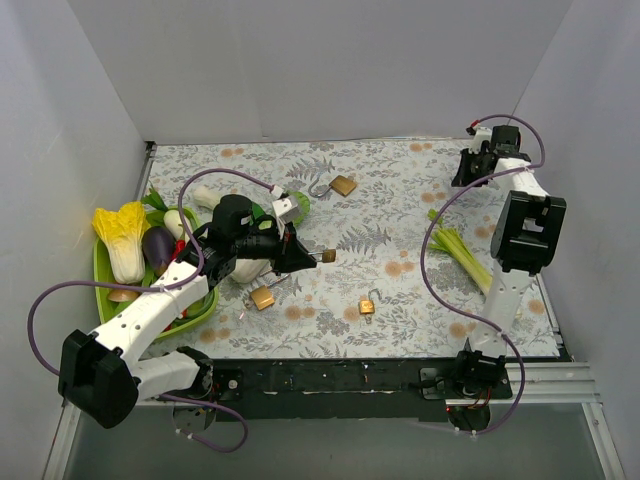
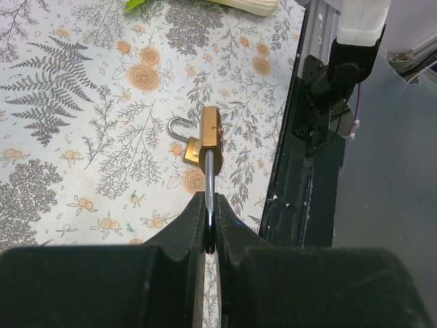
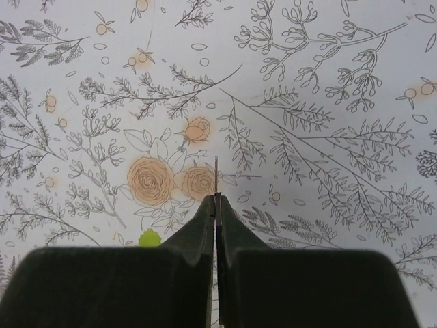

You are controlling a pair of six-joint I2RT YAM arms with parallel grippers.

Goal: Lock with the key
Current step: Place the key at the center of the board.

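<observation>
My left gripper point(image 1: 306, 259) point(image 2: 211, 202) is shut on the silver shackle of a brass padlock. The shackle runs into the padlock's brass body point(image 1: 328, 256) point(image 2: 210, 130), which is held well above the floral table. A second brass padlock point(image 2: 193, 150) point(image 1: 367, 305) lies on the cloth behind it with its shackle open. My right gripper point(image 1: 463, 177) point(image 3: 216, 198) hangs over bare cloth at the far right. It is shut, and a thin metal sliver point(image 3: 216, 176) sticks out from between its tips.
Two more brass padlocks lie on the table, one point(image 1: 343, 185) at the back and one point(image 1: 263, 297) beside my left arm. A green tray point(image 1: 101, 280) of vegetables stands at the left. A bunch of celery point(image 1: 466, 257) lies on the right. The black front rail point(image 2: 300, 171) borders the table.
</observation>
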